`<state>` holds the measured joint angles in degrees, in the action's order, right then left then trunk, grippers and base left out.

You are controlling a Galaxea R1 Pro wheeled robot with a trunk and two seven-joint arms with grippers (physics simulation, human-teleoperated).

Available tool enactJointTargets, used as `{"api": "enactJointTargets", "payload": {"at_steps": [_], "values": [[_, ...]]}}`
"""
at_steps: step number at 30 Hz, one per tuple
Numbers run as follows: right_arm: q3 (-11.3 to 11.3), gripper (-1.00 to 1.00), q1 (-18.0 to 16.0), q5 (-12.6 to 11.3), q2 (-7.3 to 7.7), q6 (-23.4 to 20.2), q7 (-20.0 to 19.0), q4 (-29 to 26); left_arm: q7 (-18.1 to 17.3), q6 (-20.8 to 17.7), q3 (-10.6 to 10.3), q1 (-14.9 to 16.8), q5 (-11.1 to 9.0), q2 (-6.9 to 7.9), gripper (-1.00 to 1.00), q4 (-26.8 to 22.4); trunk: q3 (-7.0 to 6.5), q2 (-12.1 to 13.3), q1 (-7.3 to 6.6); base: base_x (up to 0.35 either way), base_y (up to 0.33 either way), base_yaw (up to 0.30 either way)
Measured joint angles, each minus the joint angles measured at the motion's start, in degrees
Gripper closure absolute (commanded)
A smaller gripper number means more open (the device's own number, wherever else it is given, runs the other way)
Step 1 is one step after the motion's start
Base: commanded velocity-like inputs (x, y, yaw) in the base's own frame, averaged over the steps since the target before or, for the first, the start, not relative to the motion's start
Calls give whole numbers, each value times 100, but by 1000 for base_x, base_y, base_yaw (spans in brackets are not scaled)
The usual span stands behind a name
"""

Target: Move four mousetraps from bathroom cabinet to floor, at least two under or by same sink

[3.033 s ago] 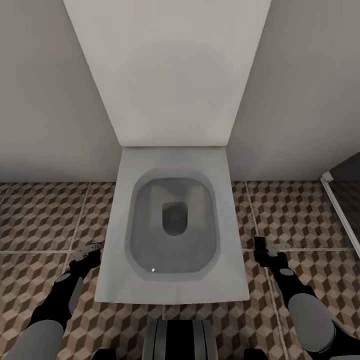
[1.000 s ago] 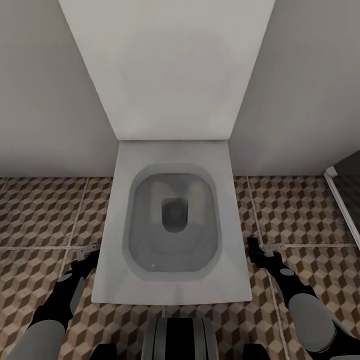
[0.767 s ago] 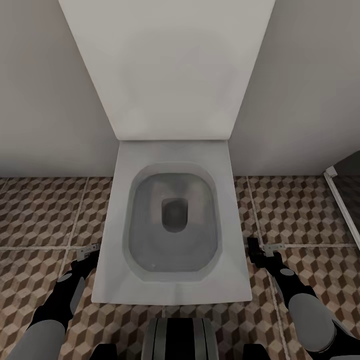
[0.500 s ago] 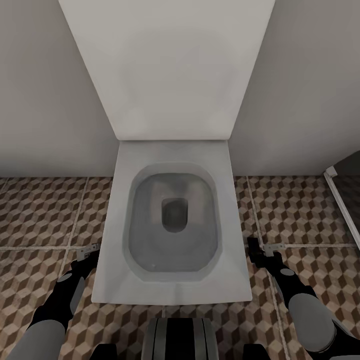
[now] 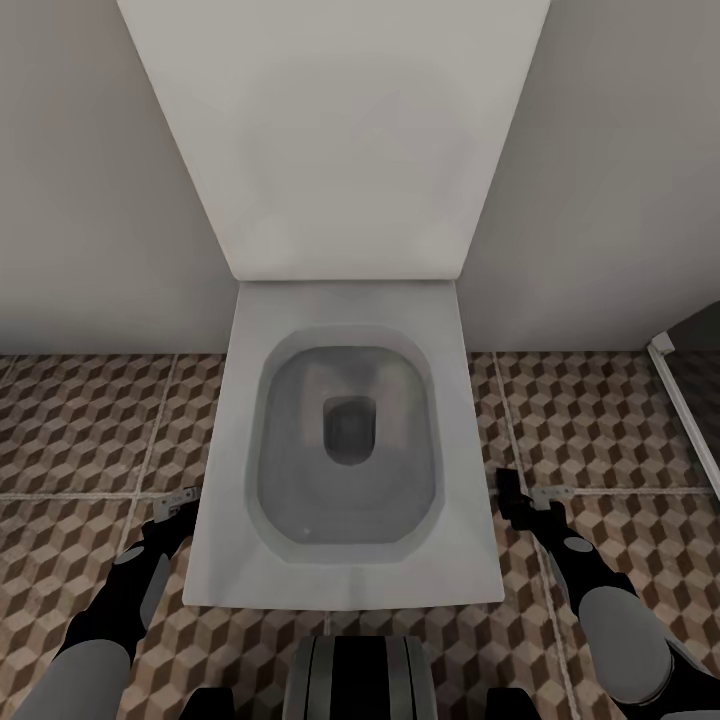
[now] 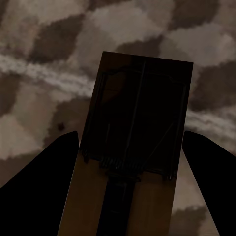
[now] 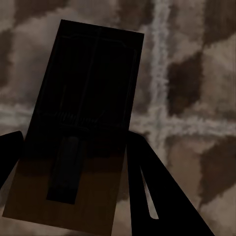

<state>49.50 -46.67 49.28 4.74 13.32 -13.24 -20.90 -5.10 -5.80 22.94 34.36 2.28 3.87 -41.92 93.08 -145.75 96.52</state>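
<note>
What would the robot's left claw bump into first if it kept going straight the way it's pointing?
Probably the bathroom floor: past the mousetrap held in the left gripper, patterned tile lies ahead, though how far is unclear.

Soft even head-view light; dim, blurry, heavily shadowed wrist views.

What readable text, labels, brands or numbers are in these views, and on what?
None readable.
White square toilet: plain, no brand mark.
Brown wooden mousetrap in the left gripper: dark, no print legible.
Brown wooden mousetrap in the right gripper: dark, no print legible.
Cube-patterned brown and beige floor tiles: pattern only, no signs.
</note>
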Motion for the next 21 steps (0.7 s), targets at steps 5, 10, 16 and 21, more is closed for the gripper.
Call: {"api": "enactJointTargets", "payload": {"at_steps": [5,10,16,21], "values": [[-7,100,0,-19,0,7,45,-1,0,0,0,0,0,0,100,0,0,0,0,0,0,0],[9,100,5,-27,0,22,-3,8,0,0,0,0,0,-8,100,0,0,0,0,0,0,0],[18,100,16,-31,0,243,-85,19,0,0,-2,0,0,-9,100,0,0,0,0,0,0,0],[37,100,17,-37,0,539,-351,29,0,0,0,0,0,-9,100,0,0,0,0,0,0,0]]}}
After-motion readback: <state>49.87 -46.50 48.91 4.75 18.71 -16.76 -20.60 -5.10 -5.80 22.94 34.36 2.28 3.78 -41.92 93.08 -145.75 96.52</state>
